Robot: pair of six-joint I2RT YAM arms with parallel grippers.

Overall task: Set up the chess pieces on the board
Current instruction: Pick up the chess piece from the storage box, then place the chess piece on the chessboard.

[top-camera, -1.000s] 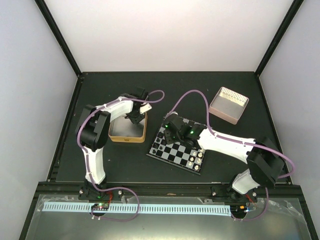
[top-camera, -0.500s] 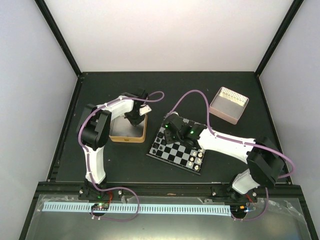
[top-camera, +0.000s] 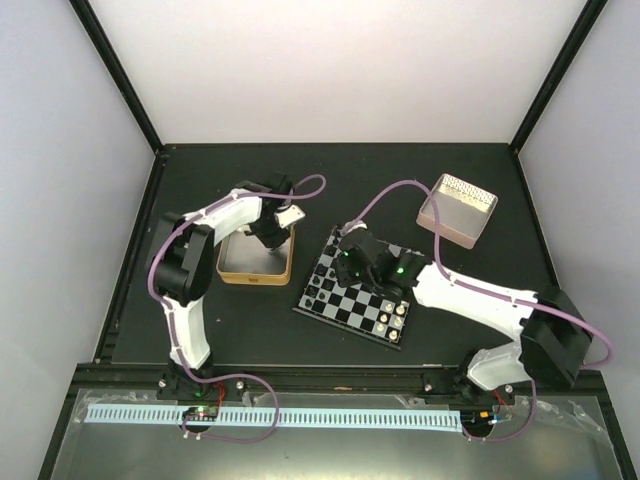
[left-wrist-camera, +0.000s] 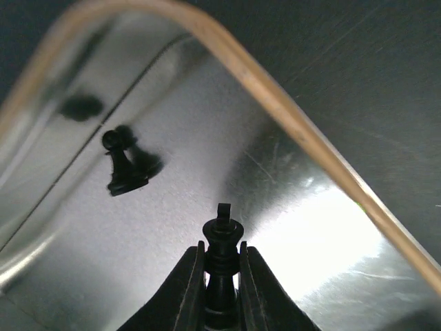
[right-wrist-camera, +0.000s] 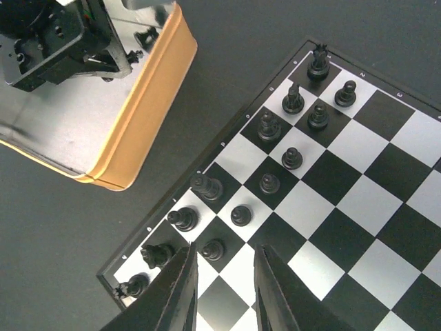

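My left gripper (left-wrist-camera: pixel 222 262) is shut on a black king (left-wrist-camera: pixel 223 241), held over the shiny floor of the gold-rimmed tin (left-wrist-camera: pixel 275 100). A black pawn (left-wrist-camera: pixel 121 165) stands in the tin to the upper left. In the top view the left gripper (top-camera: pixel 272 228) is over the tin (top-camera: pixel 255 275). The checkered board (right-wrist-camera: pixel 344 207) carries several black pieces (right-wrist-camera: pixel 292 157) along its left side. My right gripper (right-wrist-camera: pixel 224 276) is open and empty above the board's near-left squares, with a pawn (right-wrist-camera: pixel 212 249) between its fingers' line. In the top view the right gripper (top-camera: pixel 348 262) hovers over the board (top-camera: pixel 355 310).
A pink box (top-camera: pixel 457 209) stands at the back right. A few cream pieces (top-camera: pixel 392 318) sit at the board's near-right corner. The tin's gold wall (right-wrist-camera: pixel 138 117) lies just left of the board.
The right arm has lifted and drawn back slightly over the board. The left gripper has shifted a little toward the back over the tin.
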